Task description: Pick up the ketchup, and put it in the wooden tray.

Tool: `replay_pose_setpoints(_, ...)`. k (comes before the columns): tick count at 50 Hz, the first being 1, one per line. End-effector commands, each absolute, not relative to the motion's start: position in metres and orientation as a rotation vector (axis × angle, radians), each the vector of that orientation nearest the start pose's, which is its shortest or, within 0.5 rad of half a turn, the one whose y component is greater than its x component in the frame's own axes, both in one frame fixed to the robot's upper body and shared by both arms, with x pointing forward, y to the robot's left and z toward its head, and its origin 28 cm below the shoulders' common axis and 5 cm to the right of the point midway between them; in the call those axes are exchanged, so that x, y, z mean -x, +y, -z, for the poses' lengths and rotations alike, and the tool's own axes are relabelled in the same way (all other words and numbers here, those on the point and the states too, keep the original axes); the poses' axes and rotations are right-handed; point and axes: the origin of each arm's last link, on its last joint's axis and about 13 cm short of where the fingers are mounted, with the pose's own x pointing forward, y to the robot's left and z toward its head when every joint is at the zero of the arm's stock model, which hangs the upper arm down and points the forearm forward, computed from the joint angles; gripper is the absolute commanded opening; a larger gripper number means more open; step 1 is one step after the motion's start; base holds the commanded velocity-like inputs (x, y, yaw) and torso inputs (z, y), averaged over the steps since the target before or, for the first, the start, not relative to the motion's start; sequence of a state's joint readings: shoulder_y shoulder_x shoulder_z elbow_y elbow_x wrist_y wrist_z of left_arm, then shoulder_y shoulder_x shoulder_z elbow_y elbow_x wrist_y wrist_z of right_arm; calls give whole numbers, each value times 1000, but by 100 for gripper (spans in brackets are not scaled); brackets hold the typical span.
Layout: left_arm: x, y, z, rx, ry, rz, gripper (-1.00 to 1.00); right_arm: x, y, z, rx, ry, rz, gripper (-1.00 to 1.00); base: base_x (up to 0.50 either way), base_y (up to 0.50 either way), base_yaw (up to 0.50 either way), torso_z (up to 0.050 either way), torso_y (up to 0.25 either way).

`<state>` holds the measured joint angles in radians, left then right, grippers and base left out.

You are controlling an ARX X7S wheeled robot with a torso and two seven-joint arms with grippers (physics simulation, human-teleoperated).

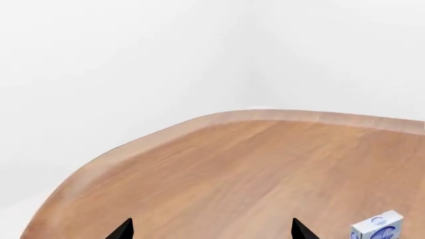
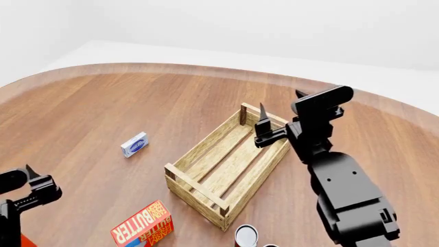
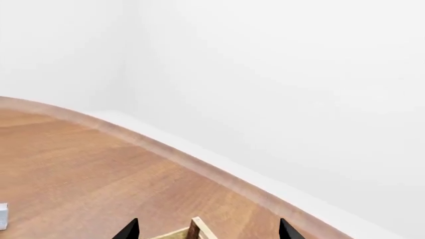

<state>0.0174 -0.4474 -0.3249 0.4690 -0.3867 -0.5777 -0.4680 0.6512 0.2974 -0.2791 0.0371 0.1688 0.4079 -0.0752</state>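
The wooden tray (image 2: 194,159) is a pale slatted crate in the middle of the round table, and it is empty. One corner post of the wooden tray shows in the right wrist view (image 3: 196,229). My right gripper (image 2: 280,101) hangs open and empty above the tray's far corner; its tips also show wide apart in the right wrist view (image 3: 208,233). My left gripper (image 2: 31,177) is open and empty at the near left, over bare wood in the left wrist view (image 1: 212,234). A red-orange sliver (image 2: 26,241) shows under the left arm; I cannot tell whether it is the ketchup.
A red-and-yellow butter box (image 2: 143,226) lies near the tray's near-left corner. A small blue-and-white box (image 2: 134,144) lies left of the tray and also shows in the left wrist view (image 1: 377,226). A dark can (image 2: 245,235) stands at the tray's near end. The table edge (image 2: 171,69) curves round the back.
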Motion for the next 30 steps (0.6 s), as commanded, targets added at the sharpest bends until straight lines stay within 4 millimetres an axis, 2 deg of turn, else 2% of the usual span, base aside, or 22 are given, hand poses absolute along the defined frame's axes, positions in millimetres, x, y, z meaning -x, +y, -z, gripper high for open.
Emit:
replay_pose_setpoints(1,-179,340,-106,-117,137,-646,100,-330,-123,-150,243,-138,-242,100,0,0,0,0,0)
replay_pose_setpoints(8,-177,342,-95,-130,201,-638,100,-332,-121,-148,238,-138,-243,100,0,0,0,0,0)
replay_pose_setpoints(30,-176,344,-89,-114,224,-658,100,-333,-119,-144,232,-128,-252,100,0,0,0,0,0)
